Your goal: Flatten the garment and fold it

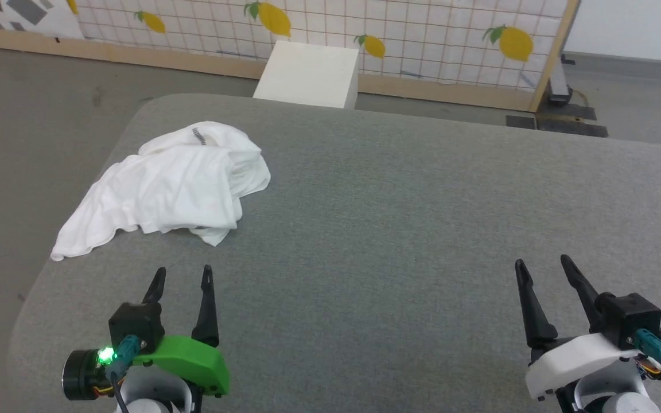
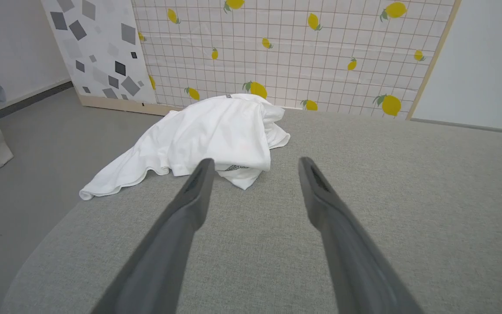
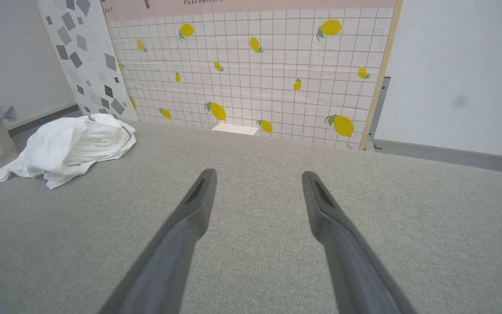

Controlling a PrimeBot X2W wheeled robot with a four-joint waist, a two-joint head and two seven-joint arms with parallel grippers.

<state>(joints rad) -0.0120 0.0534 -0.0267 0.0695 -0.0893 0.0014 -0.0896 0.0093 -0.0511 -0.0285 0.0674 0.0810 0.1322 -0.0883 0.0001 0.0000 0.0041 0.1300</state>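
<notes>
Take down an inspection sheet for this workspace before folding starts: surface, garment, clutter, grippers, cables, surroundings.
Surface: grey fabric-covered table, rounded corners.
Job's things: white garment, crumpled in a heap at the far left, hem reaching the table's left edge; not yet flattened.
Clutter: nothing seen.
Grippers: left gripper and right gripper both open, at the near side, apart from the garment.
Cables: left wrist cable and right wrist cable, teal plugs, clear of the garment.
Surroundings: lemon-print panel, white box, grey floor.
</notes>
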